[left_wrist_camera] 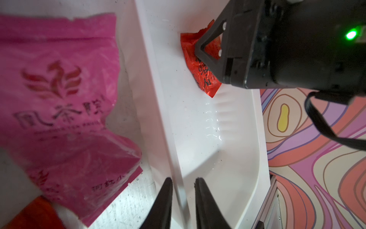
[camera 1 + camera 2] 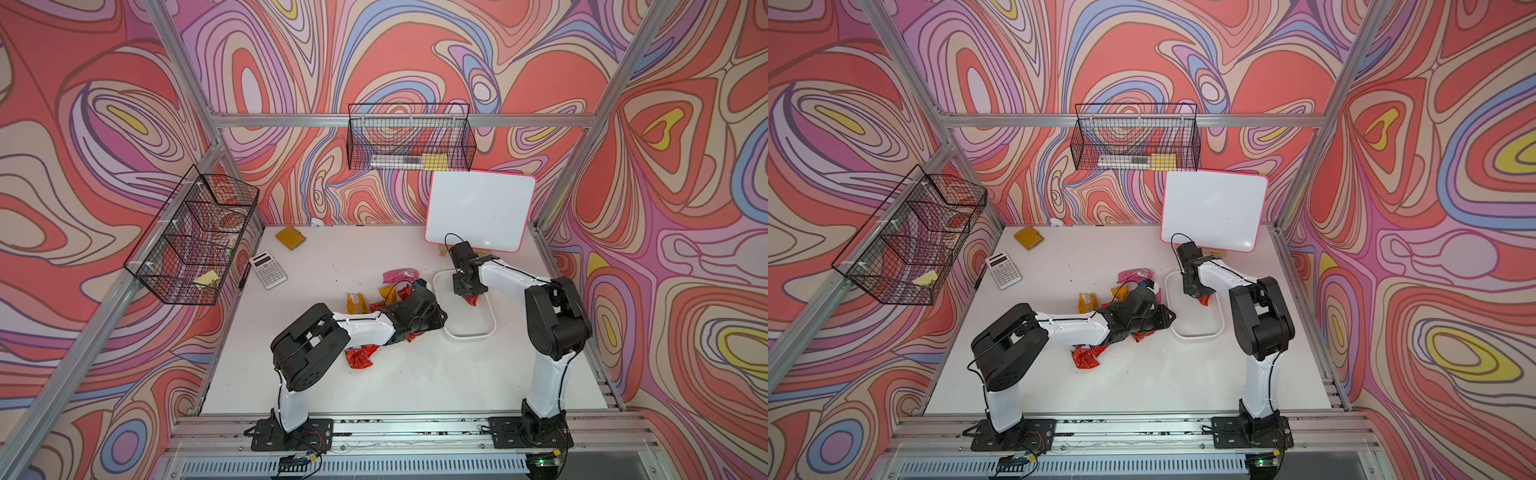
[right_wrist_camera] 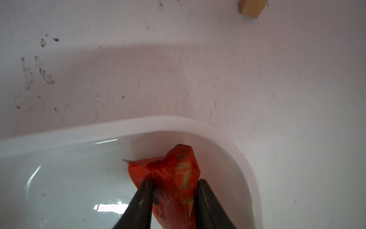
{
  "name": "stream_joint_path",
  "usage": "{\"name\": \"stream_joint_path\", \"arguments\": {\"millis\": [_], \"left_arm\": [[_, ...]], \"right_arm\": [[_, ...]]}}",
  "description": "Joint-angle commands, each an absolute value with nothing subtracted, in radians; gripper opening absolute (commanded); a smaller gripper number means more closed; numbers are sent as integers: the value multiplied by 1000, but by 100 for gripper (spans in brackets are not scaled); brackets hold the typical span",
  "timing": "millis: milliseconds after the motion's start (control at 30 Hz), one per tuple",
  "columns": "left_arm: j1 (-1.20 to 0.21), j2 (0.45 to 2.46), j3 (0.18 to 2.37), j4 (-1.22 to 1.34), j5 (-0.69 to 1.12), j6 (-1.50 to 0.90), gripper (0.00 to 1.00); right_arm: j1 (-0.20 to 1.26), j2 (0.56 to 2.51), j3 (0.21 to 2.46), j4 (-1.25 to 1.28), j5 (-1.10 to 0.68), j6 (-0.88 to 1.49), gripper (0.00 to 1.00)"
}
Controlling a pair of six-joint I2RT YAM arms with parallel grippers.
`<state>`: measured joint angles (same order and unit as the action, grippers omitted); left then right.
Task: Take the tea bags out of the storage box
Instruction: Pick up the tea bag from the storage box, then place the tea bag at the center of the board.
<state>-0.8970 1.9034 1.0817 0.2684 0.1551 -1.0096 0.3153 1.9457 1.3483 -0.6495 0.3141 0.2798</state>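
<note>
The right tool (image 3: 175, 180) squeezes a crinkly red foil tea bag (image 3: 178, 164), low in the frame, inside the shallow white plastic storage box (image 3: 198, 126), ready to lift it out. The bag's long side runs up the frame, tip toward the round corner. The left tool (image 1: 183, 179) sits over the box wall, probably to steady it; I cannot tell if it pinches.

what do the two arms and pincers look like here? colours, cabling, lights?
Left arm and right arm: white link shells, bulky black joint housings, black base plates, thin black cable along the links. Left pincer and right pincer: tapered matte-black fingers. Green light on the right wrist unit.
</note>
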Motion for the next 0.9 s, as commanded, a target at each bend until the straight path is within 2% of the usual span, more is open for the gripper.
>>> {"name": "stream_joint_path", "arguments": {"millis": [0,133,200,467,567,733,867], "left_arm": [[-900,1928,1113,252,159,-991,22],[-900,1925,1112,258,163,-989,22],[-900,1918,1109,263,163,-986,24],[-902,1825,1068,356,154,-995,43],[-902,1756,1029,378,98,-1005,48],[-903,1608,920,365,-75,-1014,52],[-903,1489,808,341,-243,-1047,51]], "right_arm": [[314,1930,1320,-667,240,294,23],[314,1909,1313,-672,227,302,5],[314,1878,1305,-675,227,305,0],[315,1666,1273,-728,173,329,0],[316,1587,1248,-744,112,351,0],[369,1462,1200,-778,23,396,0],[525,1391,1146,-765,2,432,0]]}}
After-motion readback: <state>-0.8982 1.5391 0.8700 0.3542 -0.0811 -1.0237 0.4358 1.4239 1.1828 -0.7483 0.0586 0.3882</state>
